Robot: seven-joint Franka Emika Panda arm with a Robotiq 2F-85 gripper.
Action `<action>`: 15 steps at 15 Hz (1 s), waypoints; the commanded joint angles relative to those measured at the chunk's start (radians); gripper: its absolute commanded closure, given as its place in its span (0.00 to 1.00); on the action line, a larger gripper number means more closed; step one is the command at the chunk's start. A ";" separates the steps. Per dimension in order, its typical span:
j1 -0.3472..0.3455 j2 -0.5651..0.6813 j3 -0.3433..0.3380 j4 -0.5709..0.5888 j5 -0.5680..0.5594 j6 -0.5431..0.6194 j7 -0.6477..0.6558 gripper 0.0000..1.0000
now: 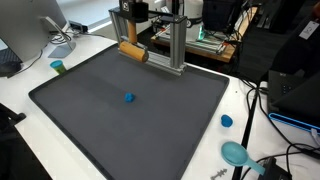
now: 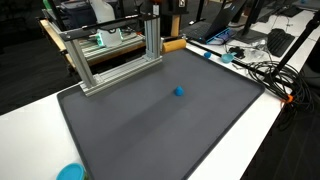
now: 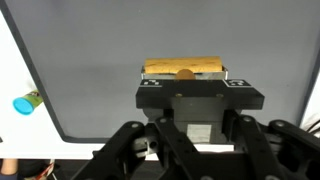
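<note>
My gripper (image 3: pixel 200 112) fills the lower part of the wrist view. Its dark links spread to both sides, and its fingertips are hidden at a black block with two printed markers (image 3: pixel 200 96). Just beyond that block is a tan wooden cylinder (image 3: pixel 185 68), held in my jaws high above the dark grey mat (image 3: pixel 90 60). In an exterior view the gripper (image 1: pixel 134 9) is high at the back, over the aluminium frame (image 1: pixel 172 48), with the wooden cylinder (image 1: pixel 133 53) below it. A small blue object (image 1: pixel 129 98) lies alone mid-mat and also shows in the other exterior view (image 2: pixel 179 91).
The mat (image 1: pixel 110 135) lies on a white table. A teal cup (image 1: pixel 58 67) stands off the mat's corner and shows in the wrist view (image 3: pixel 25 102). A blue cap (image 1: pixel 227 121) and a teal round thing (image 1: pixel 235 152) lie beside cables. Monitors and clutter stand behind the frame (image 2: pixel 112 58).
</note>
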 commanded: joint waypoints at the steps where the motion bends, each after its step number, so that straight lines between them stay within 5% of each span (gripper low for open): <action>1: 0.027 0.166 -0.067 0.244 0.034 -0.143 -0.039 0.78; 2: 0.028 0.195 -0.082 0.282 0.046 -0.170 -0.059 0.78; 3: 0.043 0.126 -0.083 0.159 0.013 -0.090 -0.023 0.53; 7: 0.044 0.195 -0.105 0.249 0.027 -0.133 -0.049 0.53; 8: 0.046 0.195 -0.105 0.252 0.028 -0.135 -0.049 0.78; 15: 0.018 0.204 -0.153 0.072 0.178 0.157 -0.175 0.78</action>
